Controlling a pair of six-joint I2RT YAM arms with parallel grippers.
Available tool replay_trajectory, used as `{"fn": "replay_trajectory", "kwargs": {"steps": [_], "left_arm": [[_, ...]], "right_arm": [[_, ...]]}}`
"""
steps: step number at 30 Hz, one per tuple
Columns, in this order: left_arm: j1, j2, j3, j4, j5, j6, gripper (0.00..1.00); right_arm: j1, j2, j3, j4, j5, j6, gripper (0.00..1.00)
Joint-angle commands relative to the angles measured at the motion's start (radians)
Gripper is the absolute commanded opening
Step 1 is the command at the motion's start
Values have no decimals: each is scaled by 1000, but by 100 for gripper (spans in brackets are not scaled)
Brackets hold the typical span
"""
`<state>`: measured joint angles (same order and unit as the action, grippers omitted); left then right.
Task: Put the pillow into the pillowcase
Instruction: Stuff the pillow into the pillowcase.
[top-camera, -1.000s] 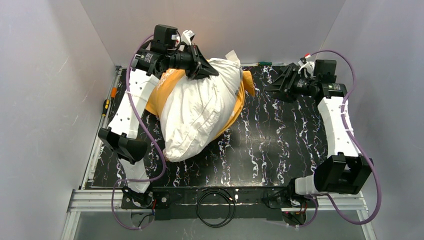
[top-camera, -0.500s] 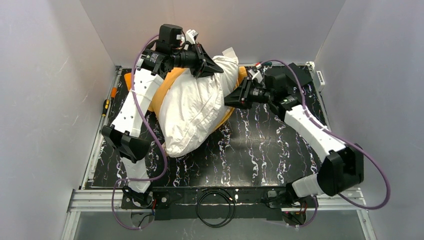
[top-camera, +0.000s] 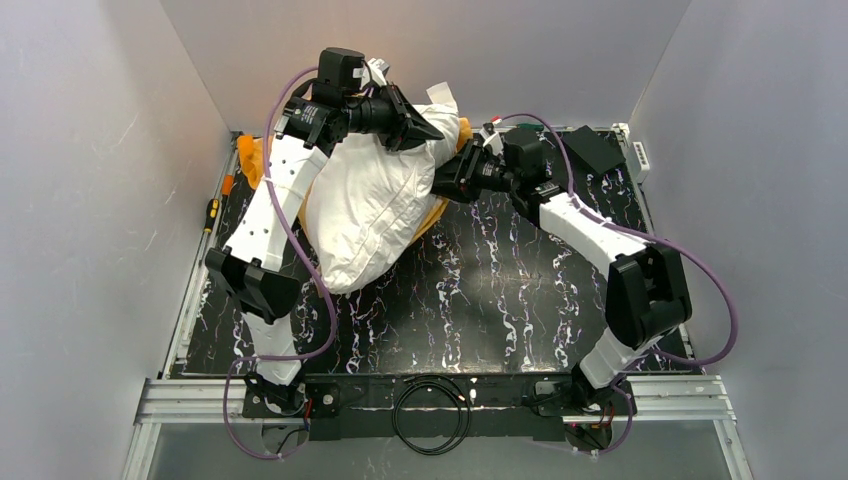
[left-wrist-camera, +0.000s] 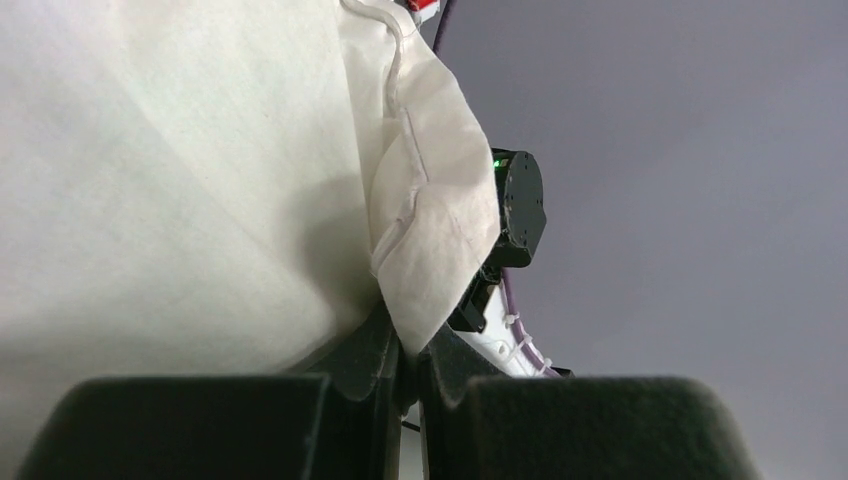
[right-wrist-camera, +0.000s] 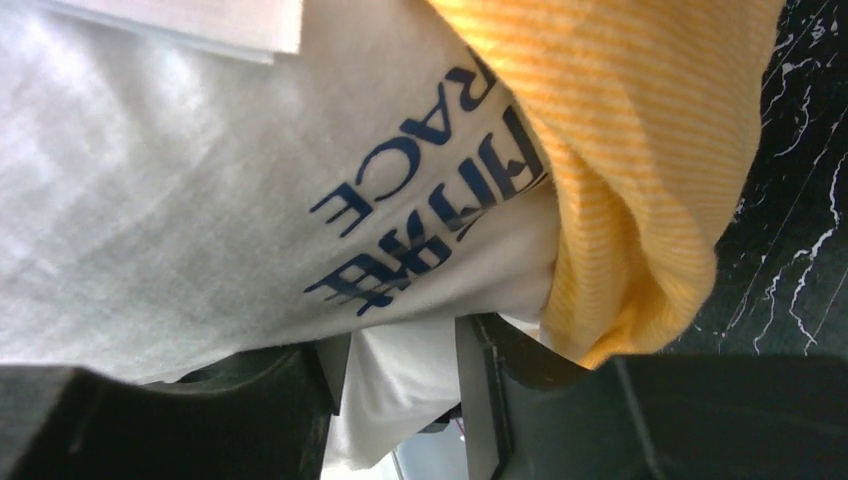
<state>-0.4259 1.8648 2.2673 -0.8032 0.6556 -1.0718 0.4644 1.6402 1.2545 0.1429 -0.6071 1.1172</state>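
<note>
**Holding a pillow partly sleeved in orange, upper centre of the table**

Item 1, pillow (top-camera: 368, 205): off-white, plump and creased. It hangs slantwise in the upper left-centre of the top view, over the black marbled table (top-camera: 500, 290). Its lower end is bare. The right wrist view shows dark blue lettering (right-wrist-camera: 430, 200) printed on its fabric.

Item 2, pillowcase (top-camera: 250, 160): orange. It shows as a bunched edge at the pillow's upper left and a sliver under its right side. In the right wrist view it forms a ribbed orange fold (right-wrist-camera: 630, 150) lying over the pillow, upper right of the frame.

Item 3, left gripper (top-camera: 420, 128): at the pillow's top end, near the back wall. It is clenched on a corner flap of the pillow, and the left wrist view shows the fingers (left-wrist-camera: 385, 350) pressed together on white cloth.

Item 4, right gripper (top-camera: 445, 185): set against the pillow's right flank, beside the orange edge. Its jaws stand partly apart with white pillow fabric filling the gap. Whether they pinch it cannot be told.
</note>
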Motion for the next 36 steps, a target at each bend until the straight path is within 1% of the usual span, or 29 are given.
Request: {"fn": "replay_trajectory", "kwargs": {"steps": [1, 4, 7, 10, 15, 22, 27, 31, 35, 36], "left_arm": [[-22, -48, 34, 125, 99, -62, 0], [-24, -52, 32, 132, 96, -72, 0], [-25, -53, 35, 144, 96, -84, 0], [-25, -51, 43, 157, 97, -97, 0], [-27, -44, 68, 170, 98, -115, 0], [-27, -48, 77, 201, 75, -133, 0], [-28, -52, 82, 231, 56, -146, 0], [-27, -60, 75, 228, 24, -128, 0], [-25, -60, 64, 232, 9, -125, 0], [-25, -57, 64, 235, 6, -123, 0]], "right_arm": [[-5, 79, 38, 83, 169, 0, 53], [-5, 102, 48, 83, 193, -5, 58], [-5, 117, 73, 16, 235, -42, 64], [-6, 124, 89, -44, 288, -79, 66], [-8, 143, 118, -103, 358, -120, 66], [-9, 170, 144, -207, 444, -179, 59], [-9, 171, 129, -262, 492, -221, 60], [-13, 125, 74, -269, 526, -253, 64], [-15, 61, -16, -165, 494, -269, 72], [-18, 43, -31, -115, 470, -272, 72]]}}
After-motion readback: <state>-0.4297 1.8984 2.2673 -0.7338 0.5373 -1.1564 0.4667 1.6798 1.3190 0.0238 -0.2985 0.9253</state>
